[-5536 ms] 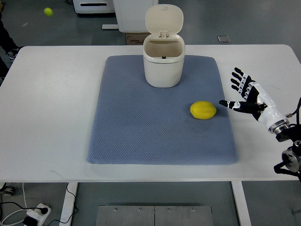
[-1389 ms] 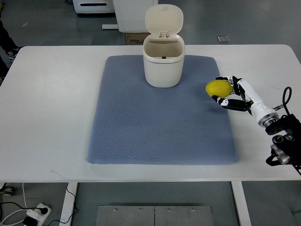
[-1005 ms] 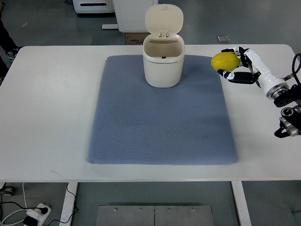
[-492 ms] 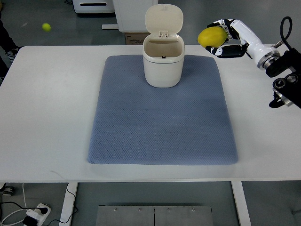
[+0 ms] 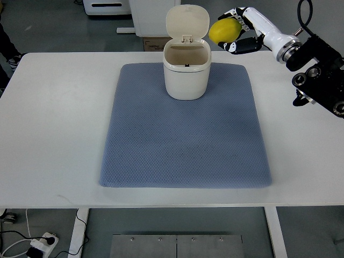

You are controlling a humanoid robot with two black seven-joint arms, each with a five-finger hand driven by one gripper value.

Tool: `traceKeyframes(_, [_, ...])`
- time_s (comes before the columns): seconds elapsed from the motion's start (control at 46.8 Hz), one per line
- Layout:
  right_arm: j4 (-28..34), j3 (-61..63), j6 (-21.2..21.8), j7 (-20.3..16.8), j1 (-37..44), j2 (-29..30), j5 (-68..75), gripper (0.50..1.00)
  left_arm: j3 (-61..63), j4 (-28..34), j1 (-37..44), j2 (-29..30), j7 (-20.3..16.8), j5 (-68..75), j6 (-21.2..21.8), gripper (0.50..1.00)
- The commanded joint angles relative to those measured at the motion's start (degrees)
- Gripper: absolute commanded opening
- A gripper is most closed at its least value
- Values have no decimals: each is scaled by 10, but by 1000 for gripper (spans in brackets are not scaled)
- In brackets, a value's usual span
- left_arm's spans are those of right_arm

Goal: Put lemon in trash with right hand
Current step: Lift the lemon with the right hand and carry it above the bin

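Note:
A yellow lemon [image 5: 224,30] is held up in the air by my right hand [image 5: 236,31], whose black-and-white fingers are shut around it. The hand and lemon hover just right of the raised lid of the cream trash bin [image 5: 186,75], above the table's far edge. The bin stands open at the back middle of the blue-grey mat [image 5: 183,140], its inside showing nothing. My right arm [image 5: 317,64] comes in from the right edge. The left arm does not show.
The white table [image 5: 54,123] spreads around the mat on all sides. Behind the table are a white cabinet base [image 5: 107,8] and a cardboard box [image 5: 153,44]. A power strip [image 5: 37,244] lies on the floor at the lower left.
My right hand closed on the lemon, lifted it off the mat, and has carried it up and leftward toward the bin's open lid.

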Motion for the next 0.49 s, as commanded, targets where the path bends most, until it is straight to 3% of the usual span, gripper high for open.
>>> traceKeyframes(0.0, [-9, -12, -1, 0, 7, 16, 0, 500, 0, 0, 0, 0, 0, 0, 0, 1000])
traceKeyframes(0.47, [-77, -61, -12, 0, 34, 80, -2, 500, 0, 0, 0, 0, 0, 0, 0, 1000])
